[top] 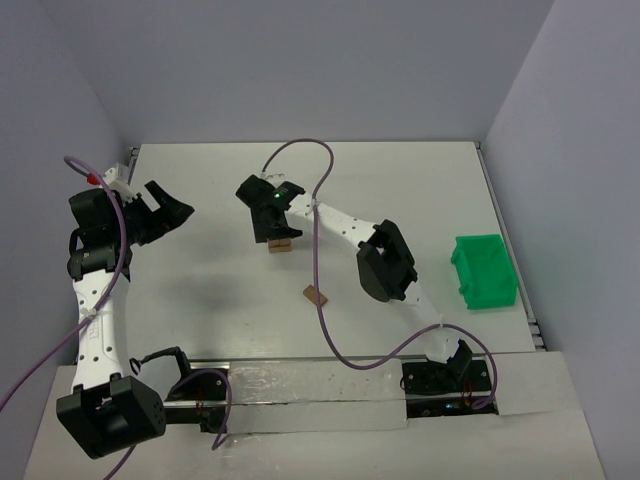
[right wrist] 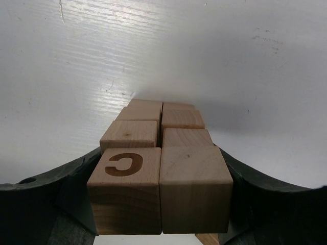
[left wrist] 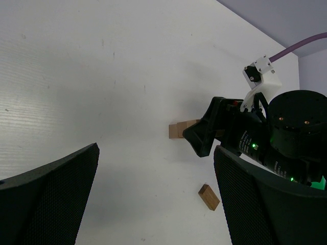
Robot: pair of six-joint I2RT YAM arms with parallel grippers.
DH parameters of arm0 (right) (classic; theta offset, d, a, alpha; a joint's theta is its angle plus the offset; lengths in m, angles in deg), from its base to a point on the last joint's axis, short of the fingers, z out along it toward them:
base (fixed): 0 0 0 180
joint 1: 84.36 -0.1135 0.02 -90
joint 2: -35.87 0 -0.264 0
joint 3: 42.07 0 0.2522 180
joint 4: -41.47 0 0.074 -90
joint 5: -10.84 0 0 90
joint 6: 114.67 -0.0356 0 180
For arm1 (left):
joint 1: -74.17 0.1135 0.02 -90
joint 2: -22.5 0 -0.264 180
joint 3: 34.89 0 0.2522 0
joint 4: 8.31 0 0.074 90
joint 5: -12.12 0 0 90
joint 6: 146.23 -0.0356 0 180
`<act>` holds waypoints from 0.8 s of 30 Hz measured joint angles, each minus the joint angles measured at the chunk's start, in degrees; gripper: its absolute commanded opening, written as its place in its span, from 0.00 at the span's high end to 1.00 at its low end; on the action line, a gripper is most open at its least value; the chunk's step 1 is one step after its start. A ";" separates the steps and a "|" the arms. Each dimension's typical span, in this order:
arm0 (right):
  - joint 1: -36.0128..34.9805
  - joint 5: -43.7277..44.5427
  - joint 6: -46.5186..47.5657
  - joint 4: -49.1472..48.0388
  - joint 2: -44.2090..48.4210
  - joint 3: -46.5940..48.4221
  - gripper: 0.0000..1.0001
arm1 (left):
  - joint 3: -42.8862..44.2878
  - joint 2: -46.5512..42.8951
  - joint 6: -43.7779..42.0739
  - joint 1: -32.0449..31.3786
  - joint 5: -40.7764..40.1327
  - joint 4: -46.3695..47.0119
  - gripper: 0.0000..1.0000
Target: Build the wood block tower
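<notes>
The wood block tower (right wrist: 153, 130) is a group of plain light-brown blocks in two columns side by side, one marked "C" (right wrist: 125, 166). My right gripper (right wrist: 160, 153) is shut on the nearest pair, a finger pressed against each outer side. In the top view the right gripper (top: 275, 232) covers the tower (top: 282, 246) at the table's middle. The tower also shows partly in the left wrist view (left wrist: 179, 130). A loose flat block (top: 316, 295) lies nearer the arms and is also in the left wrist view (left wrist: 209, 197). My left gripper (top: 172, 215) is open and empty, far left of the tower (left wrist: 156, 158).
A green plastic bin (top: 485, 270) stands at the right side of the table. The right arm's elbow (top: 385, 262) hangs between the tower and the bin. Purple cables run along both arms. Walls close the table at the back and sides.
</notes>
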 measured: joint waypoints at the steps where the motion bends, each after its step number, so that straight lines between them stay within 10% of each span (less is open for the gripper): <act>1: 0.04 -0.02 -0.08 -0.03 0.00 0.00 0.27 | 0.00 0.00 0.00 0.02 0.01 0.06 0.01; 14: 0.17 -0.10 -0.34 -0.06 0.00 0.00 0.30 | 0.00 0.00 0.03 0.10 0.19 0.19 0.01; 24: 0.26 -0.19 -0.91 -0.07 0.00 0.00 0.00 | 0.00 0.00 0.03 0.19 0.39 0.19 0.01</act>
